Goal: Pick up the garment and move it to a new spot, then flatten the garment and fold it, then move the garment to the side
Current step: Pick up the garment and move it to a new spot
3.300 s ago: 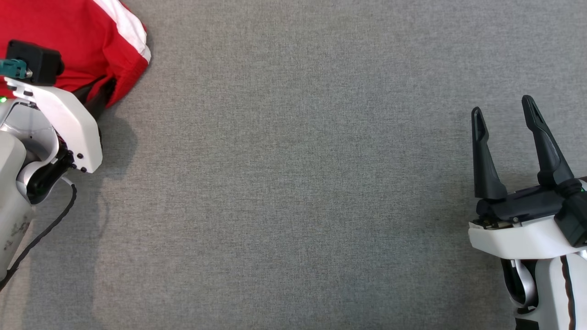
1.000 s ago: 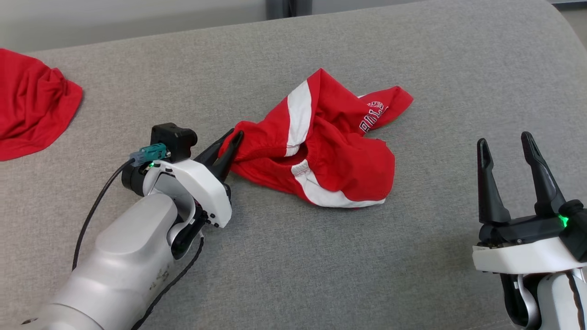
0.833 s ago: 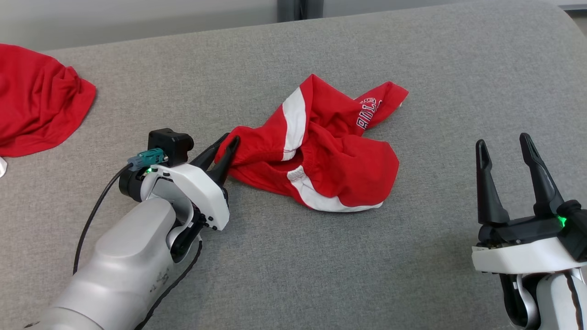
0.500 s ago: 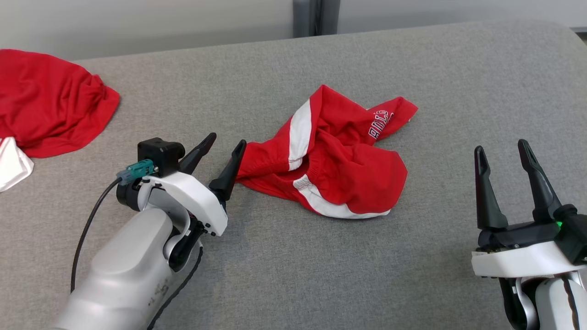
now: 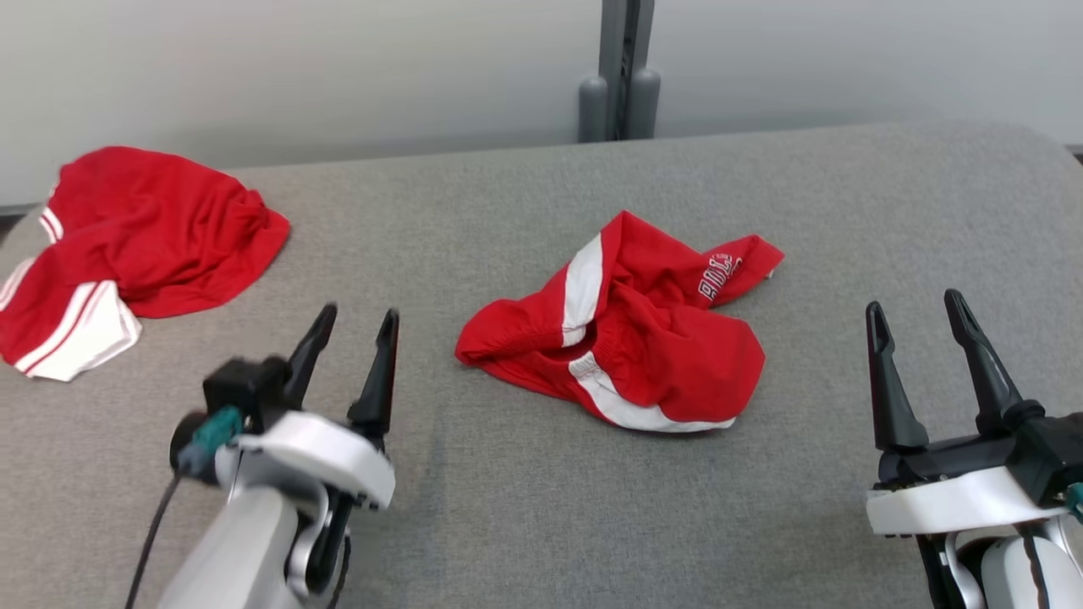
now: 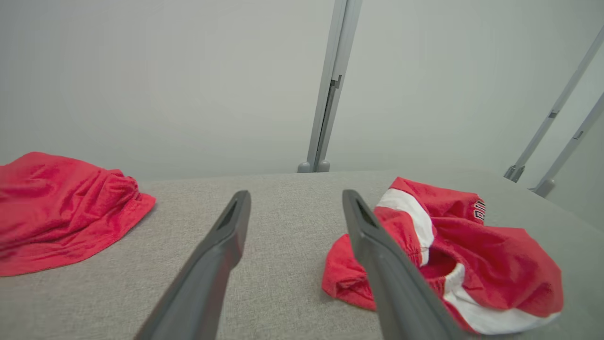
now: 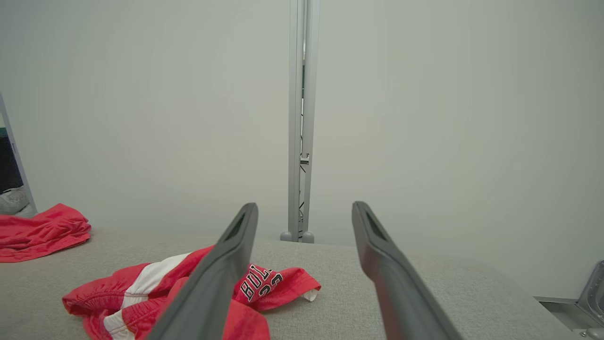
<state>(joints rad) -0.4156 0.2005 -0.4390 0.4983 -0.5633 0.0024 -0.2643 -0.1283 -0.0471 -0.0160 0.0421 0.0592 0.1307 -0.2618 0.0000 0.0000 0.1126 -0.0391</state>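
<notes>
Red garment (image 5: 660, 355), crumpled, at the middle of a grey fabric surface (image 5: 525, 507); second garment (image 5: 144, 245) far left; two in all.
Left gripper (image 5: 358, 315) and right gripper (image 5: 914, 300), two, stand with jaws spread, empty, clear of cloth. Pale wall (image 5: 296, 68) and grey post (image 5: 622, 68) behind. A second ago the left gripper pinched the garment's left edge; now it has let go and drawn back.

Looks along left gripper (image 6: 296, 193), jaws wide apart, nothing between. Shows crumpled red-and-white garment (image 6: 472, 264) on grey fabric surface (image 6: 283, 264), partly behind one finger. Finds second red garment (image 6: 61, 212) well apart, opposite side.
</notes>
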